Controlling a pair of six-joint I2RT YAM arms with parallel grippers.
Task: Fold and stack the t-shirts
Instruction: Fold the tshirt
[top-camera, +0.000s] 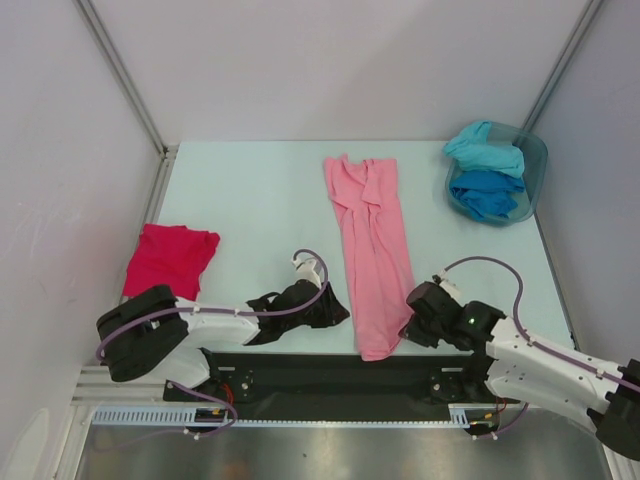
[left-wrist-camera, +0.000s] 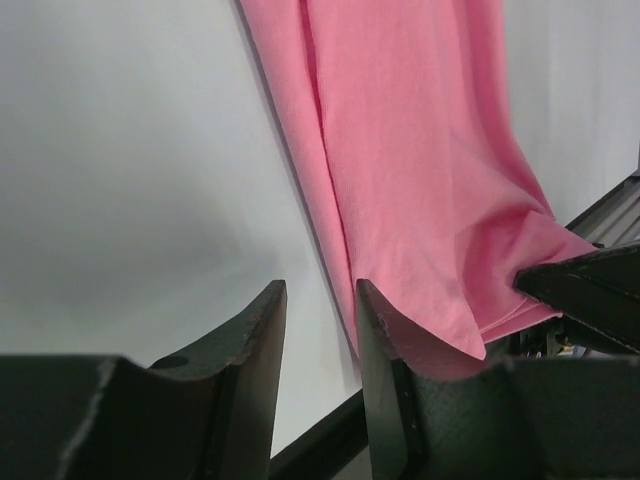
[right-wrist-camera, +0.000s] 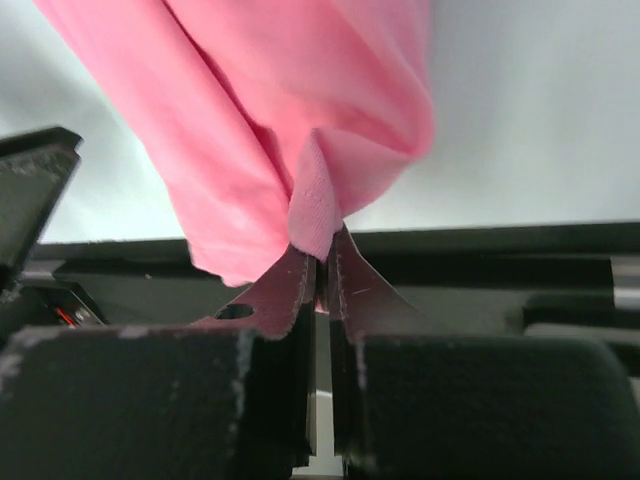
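The light pink t-shirt (top-camera: 370, 230) lies as a long narrow strip down the middle of the table. My right gripper (top-camera: 408, 325) is shut on its near right corner; the right wrist view shows a pinch of pink cloth (right-wrist-camera: 318, 215) between the closed fingertips (right-wrist-camera: 322, 258). My left gripper (top-camera: 338, 308) is open at the shirt's near left edge. In the left wrist view bare table shows between its fingers (left-wrist-camera: 320, 292), and the pink hem (left-wrist-camera: 430, 330) lies against the outside of one finger. A folded crimson t-shirt (top-camera: 170, 258) rests at the left.
A teal tub (top-camera: 535, 165) at the back right holds a turquoise shirt (top-camera: 485, 150) and a blue shirt (top-camera: 485, 192). The black base rail (top-camera: 330, 375) runs along the table's near edge, just below the pink shirt's hem. Walls close in the table on three sides.
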